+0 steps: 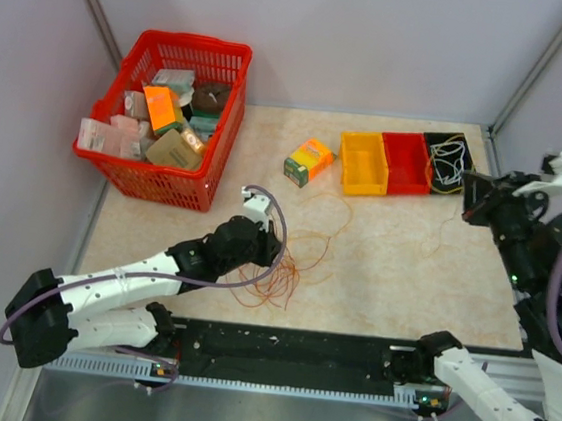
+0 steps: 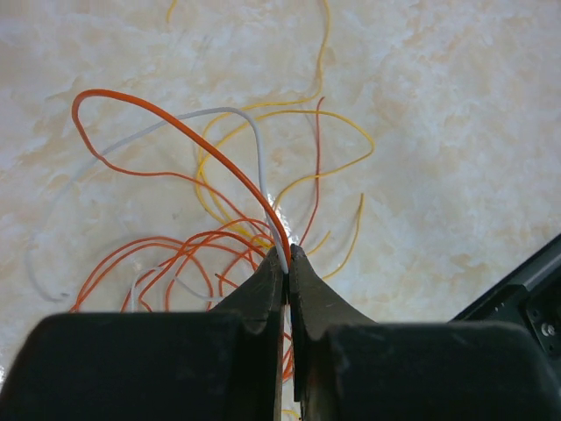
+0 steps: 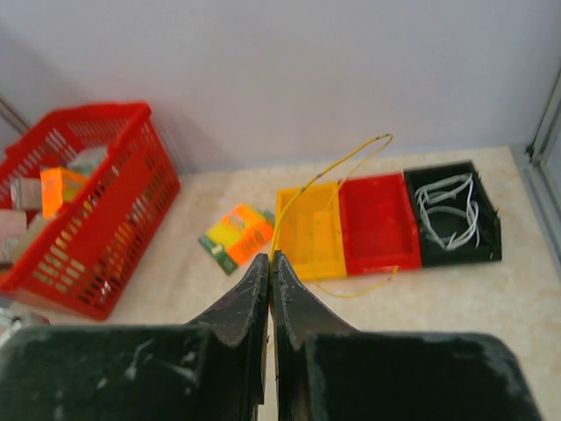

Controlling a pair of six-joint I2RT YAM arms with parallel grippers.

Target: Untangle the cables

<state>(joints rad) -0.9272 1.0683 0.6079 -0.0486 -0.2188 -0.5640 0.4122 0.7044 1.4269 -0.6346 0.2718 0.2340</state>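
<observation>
The cables (image 1: 293, 268) lie as a loose orange-red, yellow and white tangle on the table's near middle. My left gripper (image 1: 273, 244) sits at the tangle's left edge. In the left wrist view this gripper (image 2: 287, 253) is shut on an orange cable (image 2: 175, 127) and a white cable (image 2: 219, 112), which both arch up from its tips over yellow loops (image 2: 337, 121). My right gripper (image 1: 470, 203) hovers at the far right; seen from its wrist, it (image 3: 271, 256) is shut on a thin yellow cable (image 3: 329, 171) that rises above the trays.
A yellow tray (image 1: 363, 162), a red tray (image 1: 407, 161) and a black tray (image 1: 462, 182) holding white cables stand in a row at the back right. An orange-green box (image 1: 309, 161) lies left of them. A red basket (image 1: 217, 154) of packages fills the back left.
</observation>
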